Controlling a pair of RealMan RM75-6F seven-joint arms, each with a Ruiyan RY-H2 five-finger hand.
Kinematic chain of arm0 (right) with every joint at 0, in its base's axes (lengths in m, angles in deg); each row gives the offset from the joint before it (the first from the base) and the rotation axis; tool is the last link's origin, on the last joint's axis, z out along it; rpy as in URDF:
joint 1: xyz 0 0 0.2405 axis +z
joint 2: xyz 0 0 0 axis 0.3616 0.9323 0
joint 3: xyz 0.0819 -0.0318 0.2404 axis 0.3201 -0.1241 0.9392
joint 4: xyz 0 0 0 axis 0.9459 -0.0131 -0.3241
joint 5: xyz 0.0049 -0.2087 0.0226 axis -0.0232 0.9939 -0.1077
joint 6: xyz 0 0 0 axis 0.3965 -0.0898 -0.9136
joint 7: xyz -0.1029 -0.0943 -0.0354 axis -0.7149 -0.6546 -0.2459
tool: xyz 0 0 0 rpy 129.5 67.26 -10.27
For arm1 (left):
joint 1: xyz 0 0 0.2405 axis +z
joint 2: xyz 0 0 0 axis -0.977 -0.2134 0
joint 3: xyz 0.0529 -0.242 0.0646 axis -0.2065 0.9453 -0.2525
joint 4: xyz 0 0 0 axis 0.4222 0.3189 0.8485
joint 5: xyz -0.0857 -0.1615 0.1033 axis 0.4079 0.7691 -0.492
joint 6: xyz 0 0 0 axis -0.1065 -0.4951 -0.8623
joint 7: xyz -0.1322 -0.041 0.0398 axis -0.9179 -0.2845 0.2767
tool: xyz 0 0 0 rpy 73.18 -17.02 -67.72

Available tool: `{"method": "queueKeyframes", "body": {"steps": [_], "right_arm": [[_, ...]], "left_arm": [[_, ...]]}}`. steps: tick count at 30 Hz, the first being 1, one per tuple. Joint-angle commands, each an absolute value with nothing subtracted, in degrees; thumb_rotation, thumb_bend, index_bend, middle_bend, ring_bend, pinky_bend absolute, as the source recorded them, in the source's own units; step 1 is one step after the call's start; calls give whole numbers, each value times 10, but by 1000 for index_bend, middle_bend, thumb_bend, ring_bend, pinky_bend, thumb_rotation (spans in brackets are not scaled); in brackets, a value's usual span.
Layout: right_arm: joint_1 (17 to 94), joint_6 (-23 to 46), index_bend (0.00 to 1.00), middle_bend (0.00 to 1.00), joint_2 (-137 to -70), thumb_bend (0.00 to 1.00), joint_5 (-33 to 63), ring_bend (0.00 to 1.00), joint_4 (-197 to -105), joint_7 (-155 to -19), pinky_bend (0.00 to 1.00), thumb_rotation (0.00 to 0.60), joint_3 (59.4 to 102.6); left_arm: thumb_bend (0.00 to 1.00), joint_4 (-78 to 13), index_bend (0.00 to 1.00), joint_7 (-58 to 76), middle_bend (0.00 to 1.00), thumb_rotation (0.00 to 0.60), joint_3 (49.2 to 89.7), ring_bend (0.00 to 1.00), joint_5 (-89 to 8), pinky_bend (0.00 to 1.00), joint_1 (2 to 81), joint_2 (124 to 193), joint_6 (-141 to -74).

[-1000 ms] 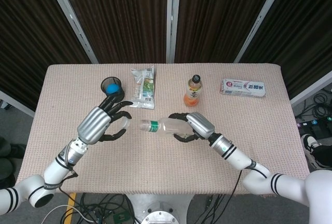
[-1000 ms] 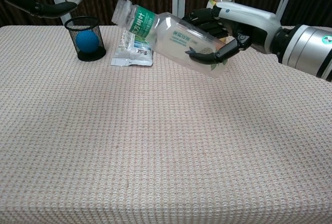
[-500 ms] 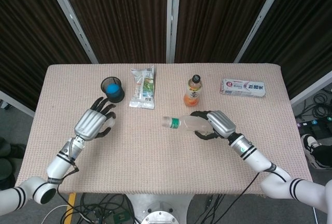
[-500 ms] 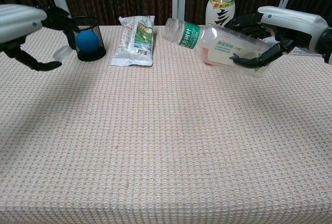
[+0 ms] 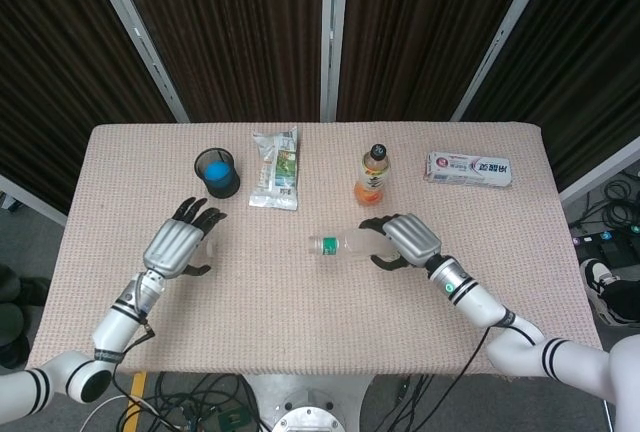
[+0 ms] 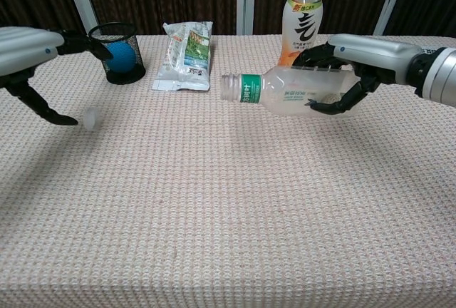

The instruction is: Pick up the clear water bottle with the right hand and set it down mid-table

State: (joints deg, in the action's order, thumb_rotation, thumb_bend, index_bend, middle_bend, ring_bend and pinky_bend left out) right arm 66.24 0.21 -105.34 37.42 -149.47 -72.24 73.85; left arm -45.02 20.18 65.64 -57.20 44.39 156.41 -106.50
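The clear water bottle (image 5: 345, 245) (image 6: 292, 90) has a green label band and no cap. It lies level, with its open neck pointing to the robot's left. My right hand (image 5: 405, 240) (image 6: 353, 73) grips its body, fingers wrapped round it, low over the middle-right of the table (image 5: 300, 322). The bottle is held clear of the cloth. My left hand (image 5: 180, 244) (image 6: 28, 48) hovers low at the left with fingers spread. The white cap (image 6: 90, 117) sits on the cloth just beyond its thumb tip, apart from the fingers.
A black mesh cup with a blue ball (image 5: 217, 172) (image 6: 121, 53) stands at the back left. A snack packet (image 5: 276, 168) (image 6: 187, 57) lies beside it. An orange drink bottle (image 5: 372, 177) (image 6: 302, 12) stands right behind the right hand. A white packet (image 5: 470, 168) lies at the back right.
The right hand drew apart from the left, then brought the bottle down and levelled it. The left hand sank toward the table and let go of the cap, which now lies on the cloth.
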Motion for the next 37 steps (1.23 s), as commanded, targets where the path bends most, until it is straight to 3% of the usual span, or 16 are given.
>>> {"method": "queueKeyframes", "body": {"steps": [1, 4, 8, 10, 12, 16, 19, 23, 26, 31, 37], "right_arm": [[679, -31, 630, 539, -1089, 581, 346, 422, -1467, -800, 425, 600, 751], [683, -52, 458, 443, -1103, 567, 322, 303, -1462, -837, 333, 600, 754], [679, -73, 60, 228, -1101, 421, 287, 71, -1477, -889, 141, 600, 756], [675, -75, 2, 132, -1092, 368, 273, 10, -1492, -905, 70, 600, 756], [666, -65, 0, 51, -1076, 326, 266, 0, -1514, -914, 13, 600, 757], [629, -3, 0, 13, -1029, 311, 286, 0, -1564, -909, 0, 600, 750], [584, 68, 0, 41, -980, 311, 314, 0, -1604, -892, 3, 600, 738], [514, 177, 0, 154, -924, 314, 343, 5, -1629, -876, 55, 600, 722], [454, 252, 0, 167, -881, 316, 355, 9, -1646, -850, 66, 600, 707], [381, 332, 0, 156, -845, 309, 363, 6, -1661, -828, 67, 600, 690], [329, 370, 0, 140, -829, 329, 378, 0, -1663, -795, 4, 600, 673]], "left_arm": [[110, -470, 147, 181, 131, 600, 670, 4, -587, 38, 466, 1540, -1115], [108, -480, 147, 163, 131, 600, 675, 4, -596, 37, 488, 1524, -1158], [102, -482, 146, 140, 131, 600, 678, 4, -602, 36, 513, 1509, -1198], [101, -481, 146, 134, 131, 600, 678, 4, -600, 35, 521, 1503, -1205], [101, -480, 146, 128, 131, 600, 678, 4, -593, 35, 529, 1496, -1207], [101, -484, 145, 109, 131, 600, 680, 4, -581, 35, 549, 1476, -1218], [101, -481, 145, 103, 131, 600, 679, 4, -572, 33, 569, 1463, -1233], [102, -475, 152, 93, 131, 600, 668, 4, -570, 19, 594, 1449, -1245], [103, -484, 154, 83, 131, 600, 662, 4, -567, 16, 617, 1435, -1260], [103, -494, 154, 98, 131, 600, 651, 4, -573, 13, 647, 1433, -1291], [102, -511, 154, 112, 131, 600, 639, 4, -578, 8, 674, 1439, -1307]]}}
